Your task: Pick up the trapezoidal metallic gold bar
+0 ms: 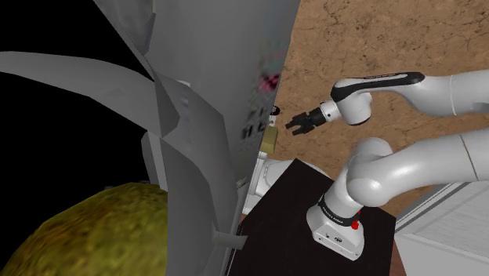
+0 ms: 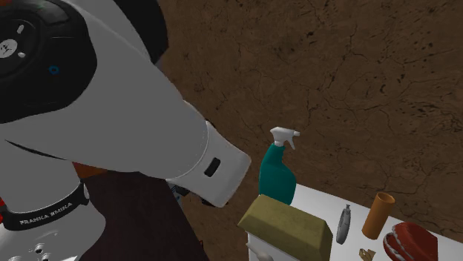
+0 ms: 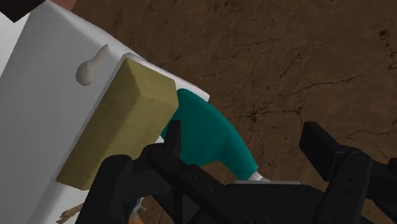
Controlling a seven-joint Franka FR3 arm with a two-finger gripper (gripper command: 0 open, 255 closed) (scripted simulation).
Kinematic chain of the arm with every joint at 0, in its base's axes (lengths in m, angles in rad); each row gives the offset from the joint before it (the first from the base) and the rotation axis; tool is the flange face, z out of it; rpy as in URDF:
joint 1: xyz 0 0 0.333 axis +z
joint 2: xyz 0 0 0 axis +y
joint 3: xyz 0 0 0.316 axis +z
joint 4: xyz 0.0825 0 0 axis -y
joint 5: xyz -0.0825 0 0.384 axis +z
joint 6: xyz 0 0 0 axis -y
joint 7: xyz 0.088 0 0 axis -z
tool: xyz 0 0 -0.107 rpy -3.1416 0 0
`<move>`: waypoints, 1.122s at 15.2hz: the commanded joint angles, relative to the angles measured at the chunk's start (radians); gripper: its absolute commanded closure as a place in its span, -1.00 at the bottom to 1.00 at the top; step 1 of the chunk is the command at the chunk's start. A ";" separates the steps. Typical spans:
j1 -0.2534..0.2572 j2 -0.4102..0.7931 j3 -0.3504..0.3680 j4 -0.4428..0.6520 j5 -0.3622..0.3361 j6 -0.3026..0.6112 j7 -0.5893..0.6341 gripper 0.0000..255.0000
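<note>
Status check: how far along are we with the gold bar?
Done: gripper open, close to the white table. In hand: nothing; the gold bar lies untouched, beside the fingers rather than between them, next to the teal spray bottle. Left: centre on it, close, lift.

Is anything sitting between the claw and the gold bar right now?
Nothing visible covers the gold bar. The teal spray bottle stands close beside it, in line with the open claw, and could catch a finger on the way down.
</note>
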 commanded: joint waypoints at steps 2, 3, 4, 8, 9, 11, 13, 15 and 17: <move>0.244 -0.029 -0.340 0.027 0.124 0.131 -0.177 -1.00; 0.320 -0.069 -0.447 0.043 0.148 0.166 -0.224 -1.00; 0.385 -0.121 -0.545 0.063 0.166 0.198 -0.268 -1.00; 0.542 -0.392 -0.839 0.164 0.196 0.288 -0.412 -1.00; 0.561 -0.466 -0.892 0.195 0.200 0.299 -0.444 -1.00; 0.579 -0.571 -0.956 0.243 0.205 0.308 -0.486 -1.00; 0.594 -0.588 -0.982 0.261 0.196 0.308 -0.501 -1.00; 0.608 -0.605 -1.006 0.280 0.188 0.308 -0.516 -1.00; 0.621 -0.623 -1.030 0.299 0.180 0.307 -0.530 -1.00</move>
